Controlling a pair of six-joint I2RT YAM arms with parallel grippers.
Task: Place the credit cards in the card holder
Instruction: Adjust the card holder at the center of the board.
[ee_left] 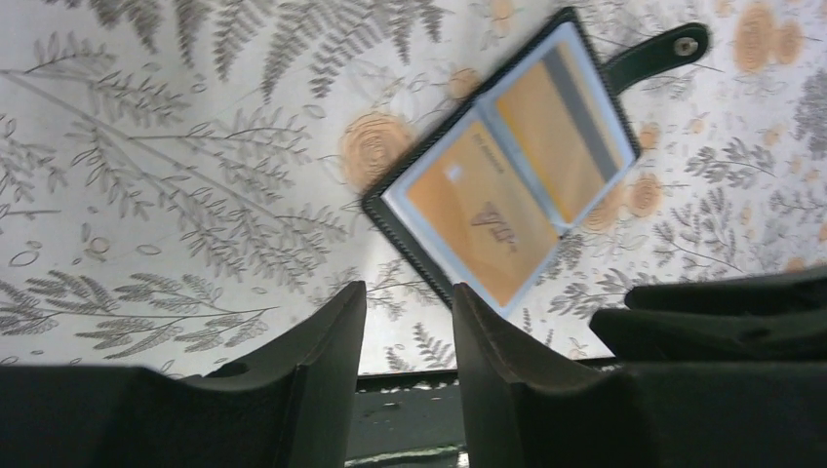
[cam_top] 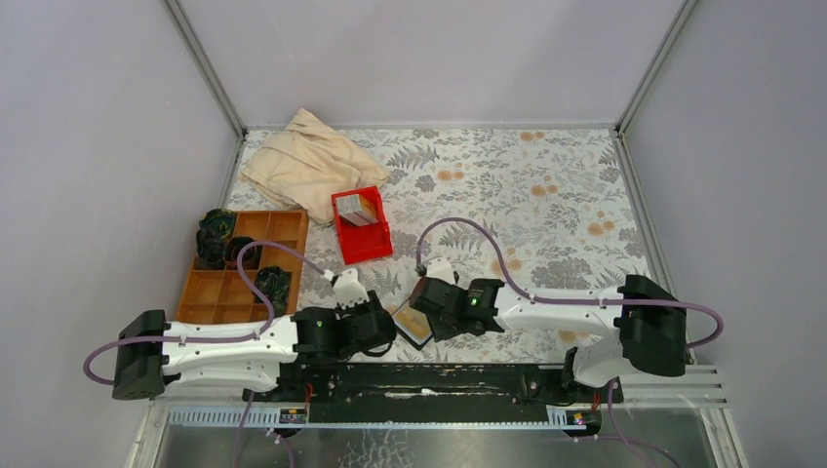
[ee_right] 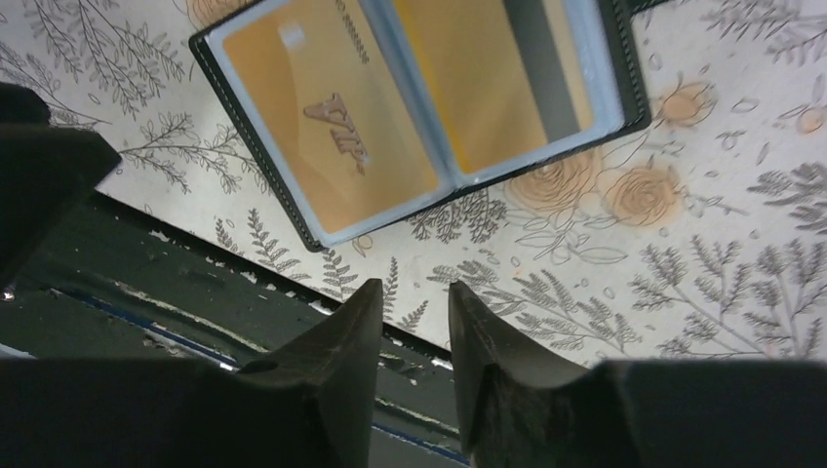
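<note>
From above, the card holder (cam_top: 413, 325) lies open on the bench (cam_top: 546, 185) between both arms. Left wrist: left fingers (ee_left: 332, 341) apart, empty, holder just ahead. Right wrist: right fingers (ee_right: 341, 341) apart too, tan credit cards (ee_right: 332, 127) sleeved inside it

An orange credit card (ee_right: 327, 127), lying in one clear sleeve of the open black card holder (ee_right: 414, 97), is showing a slanted dark mark that is seemingly reading "VIP", while a fine line of print near its edge is coming out too blurred to read.
</note>
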